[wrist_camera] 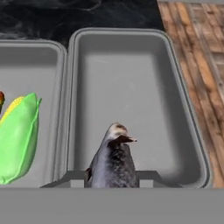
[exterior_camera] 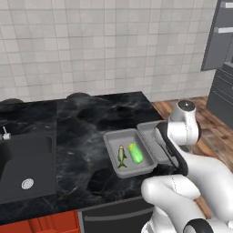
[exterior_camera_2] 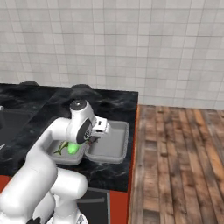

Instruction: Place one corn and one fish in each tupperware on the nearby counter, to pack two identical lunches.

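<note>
One tray [exterior_camera: 113, 152] has fish [exterior_camera: 122, 155] + green corn [exterior_camera: 135, 153], so 1 lunch done. My gripper [wrist_camera: 112, 175] pinches the dark fish [wrist_camera: 113, 159] over the 2nd tray [wrist_camera: 131, 87]; it needs fish + corn.

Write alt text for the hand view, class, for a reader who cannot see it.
A dark grey fish is held in the shut gripper, head pointing out over an empty light-grey tray. A second tray sits beside it, touching, with a green corn cob lying inside. Black counter and wooden floor lie beyond.
</note>
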